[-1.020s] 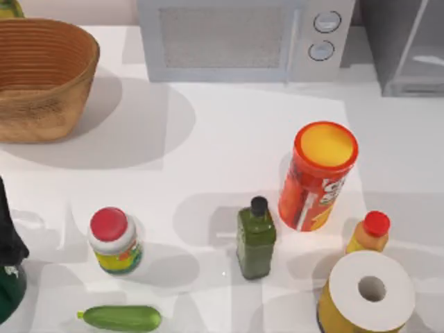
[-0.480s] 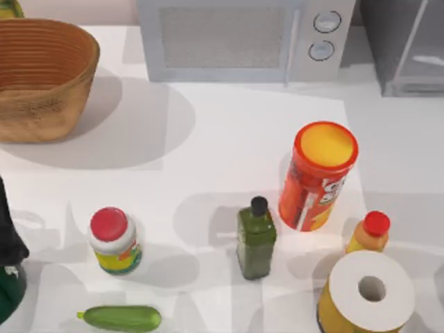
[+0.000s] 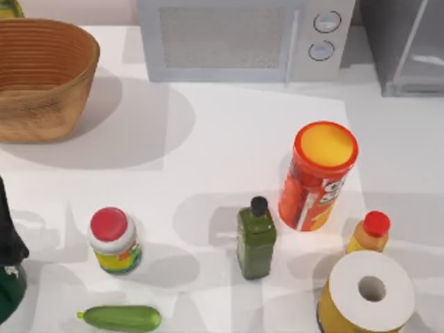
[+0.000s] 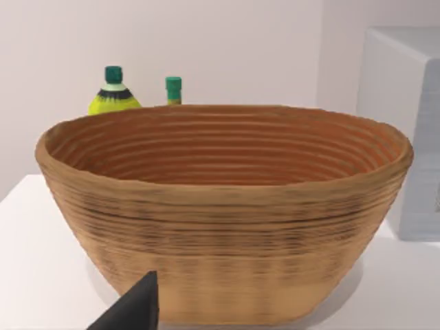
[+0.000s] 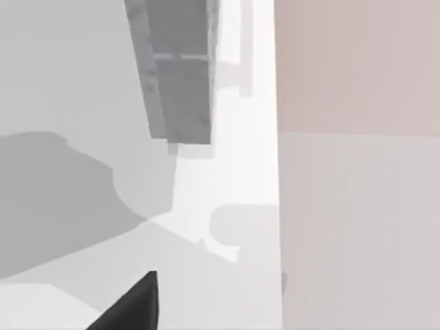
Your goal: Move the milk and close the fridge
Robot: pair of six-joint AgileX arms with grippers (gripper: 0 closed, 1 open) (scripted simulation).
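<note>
1. Nearest, left of the green bottle (image 3: 256, 239): cucumber (image 3: 120, 318), lying flat. Right of it: paper roll (image 3: 371, 290), cut off at the frame edge.
2. Level with the bottle: red-capped jar (image 3: 113, 240) leftward, orange bottle (image 3: 370, 233) rightward, left arm (image 3: 8, 263) far left, mostly cut off.
3. Just behind-right: chip can (image 3: 318, 175), upright.
4. Far behind-left: basket (image 3: 41, 80), facing the left gripper (image 4: 134, 309); two green-capped bottles (image 4: 114, 93) half hidden behind its rim.
5. Far behind: microwave (image 3: 243, 38). Behind-right: fridge (image 3: 402, 48), partly cut off, glass door angled.
6. Right gripper (image 5: 130, 306) over pale surfaces; grip of either: cannot tell.
</note>
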